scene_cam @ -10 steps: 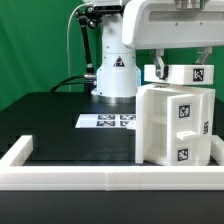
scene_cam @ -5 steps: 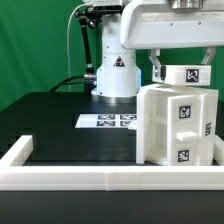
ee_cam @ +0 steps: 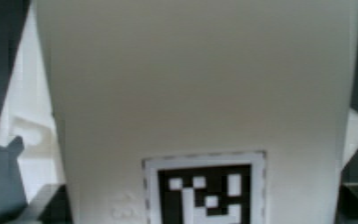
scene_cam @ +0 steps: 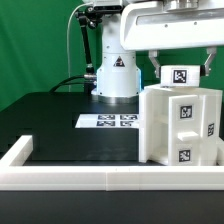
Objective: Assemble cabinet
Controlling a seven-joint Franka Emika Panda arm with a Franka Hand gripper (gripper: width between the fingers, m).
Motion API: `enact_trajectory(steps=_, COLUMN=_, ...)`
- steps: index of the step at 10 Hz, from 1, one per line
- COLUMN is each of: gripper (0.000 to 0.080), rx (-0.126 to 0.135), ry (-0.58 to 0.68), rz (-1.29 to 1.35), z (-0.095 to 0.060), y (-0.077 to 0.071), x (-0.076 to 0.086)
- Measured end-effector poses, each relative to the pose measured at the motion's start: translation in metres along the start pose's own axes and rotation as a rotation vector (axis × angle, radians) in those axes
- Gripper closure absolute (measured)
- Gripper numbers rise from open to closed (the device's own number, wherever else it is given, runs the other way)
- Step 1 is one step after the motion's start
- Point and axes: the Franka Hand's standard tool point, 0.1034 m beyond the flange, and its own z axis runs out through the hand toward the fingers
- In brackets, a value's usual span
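Observation:
The white cabinet body [scene_cam: 160, 130] stands upright at the exterior view's right, with black-and-white tags on its faces. Just above its top hangs a smaller white cabinet panel [scene_cam: 181, 76] bearing a tag. My gripper [scene_cam: 182, 70] is shut on this panel, with one finger on each side of it. In the wrist view the panel [ee_cam: 176, 90] fills most of the picture, its tag [ee_cam: 208, 190] lying between my dark fingers [ee_cam: 39, 206]. Whether the panel touches the body's top I cannot tell.
The marker board [scene_cam: 108, 121] lies flat on the black table behind the body. A low white border frame [scene_cam: 60, 172] runs along the front and left edges. The arm's white base [scene_cam: 115, 72] stands at the back, in front of a green backdrop.
The held panel has shifted slightly to the exterior view's left and turned, so its tag now faces the camera more squarely. The cabinet body has turned slightly and shifted a little to the right.

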Motion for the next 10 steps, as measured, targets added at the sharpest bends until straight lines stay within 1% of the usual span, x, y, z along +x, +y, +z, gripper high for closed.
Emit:
enact_trajectory(steps=4, gripper=0.0235, rx=0.028, ry=-0.007, rz=0.359, z=0.0012, y=-0.0015, x=-0.0002)
enact_trajectory(steps=7, gripper=0.0235, rx=0.028, ry=-0.013, rz=0.603, z=0.0011, y=-0.0012, x=-0.0001)
enact_trajectory(steps=10, gripper=0.0235, rx=0.028, ry=-0.018, rz=0.821, z=0.0019, y=-0.0057, x=-0.0030)
